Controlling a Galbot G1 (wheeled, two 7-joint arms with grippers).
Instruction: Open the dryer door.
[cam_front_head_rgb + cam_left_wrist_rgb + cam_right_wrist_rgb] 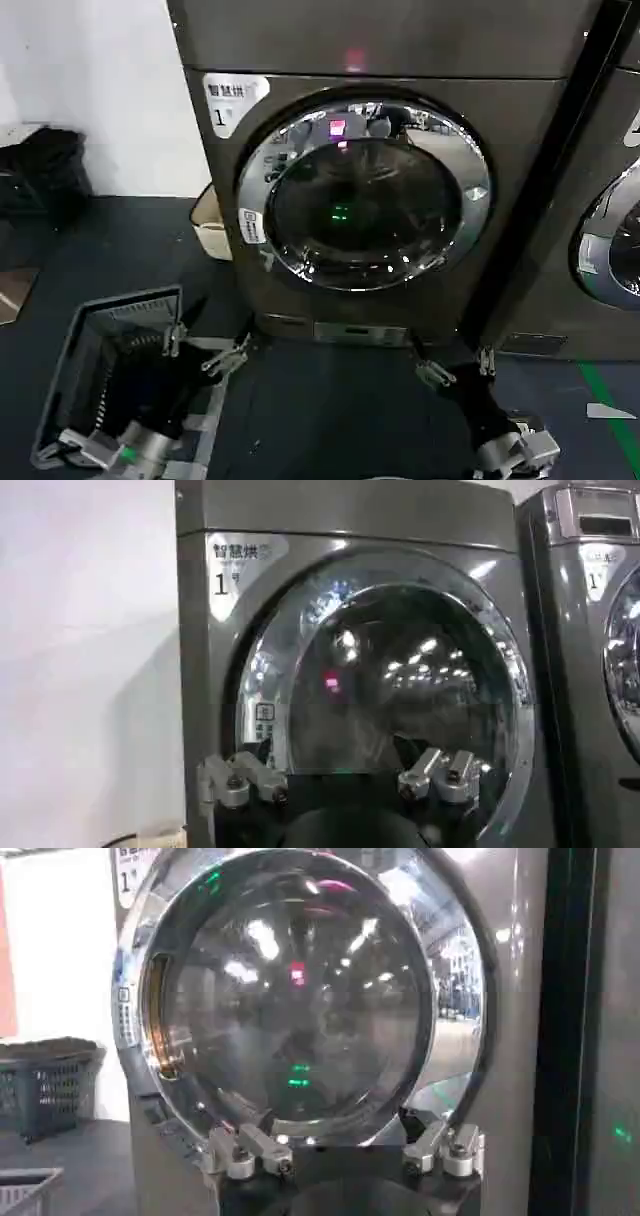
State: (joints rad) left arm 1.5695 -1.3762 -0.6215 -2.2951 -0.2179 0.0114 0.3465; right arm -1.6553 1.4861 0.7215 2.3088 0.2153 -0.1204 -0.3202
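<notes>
Though shut, chrome-ringed dryer door [363,192].

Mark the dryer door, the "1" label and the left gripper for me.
dryer door [365,190]: head view, centre of the dark glass.
"1" label [232,103]: head view, white sticker at the dryer's upper corner.
left gripper [207,350]: head view, midway between its open fingertips, below the door.

White wall [90,100], dark floor [120,250], green floor stripe [610,410]; dark basket [45,1083] against wall
</notes>
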